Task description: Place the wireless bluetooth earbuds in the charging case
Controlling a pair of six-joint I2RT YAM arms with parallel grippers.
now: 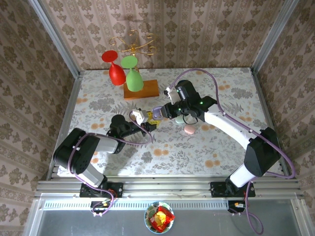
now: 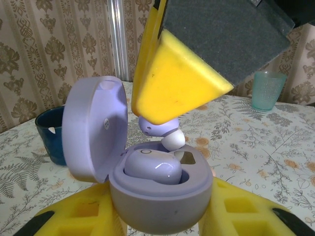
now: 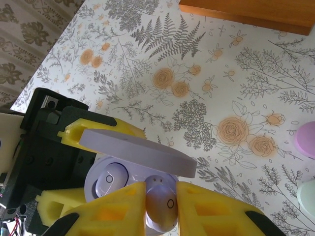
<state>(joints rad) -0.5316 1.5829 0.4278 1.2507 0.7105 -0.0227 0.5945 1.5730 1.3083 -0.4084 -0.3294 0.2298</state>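
My left gripper [image 2: 162,219] is shut on the lilac charging case [image 2: 162,201], whose lid [image 2: 93,132] stands open to the left. One lilac earbud [image 2: 152,167] lies seated in the case's left slot. Just above the empty right slot hangs a second earbud [image 2: 157,127], white tip down, with my right gripper [image 3: 161,209] shut on it. In the right wrist view the held earbud [image 3: 165,204] sits between the yellow fingers, over the case below the lid [image 3: 135,150]. From above, the left gripper [image 1: 147,123] and right gripper [image 1: 160,113] meet at mid-table.
A pink case [image 1: 189,130] and a mint case [image 1: 179,119] lie just right of the grippers. A wooden block [image 1: 141,88] with red and green glasses stands behind. A dark blue cup [image 2: 51,137] and a teal cup [image 2: 268,90] stand on the table.
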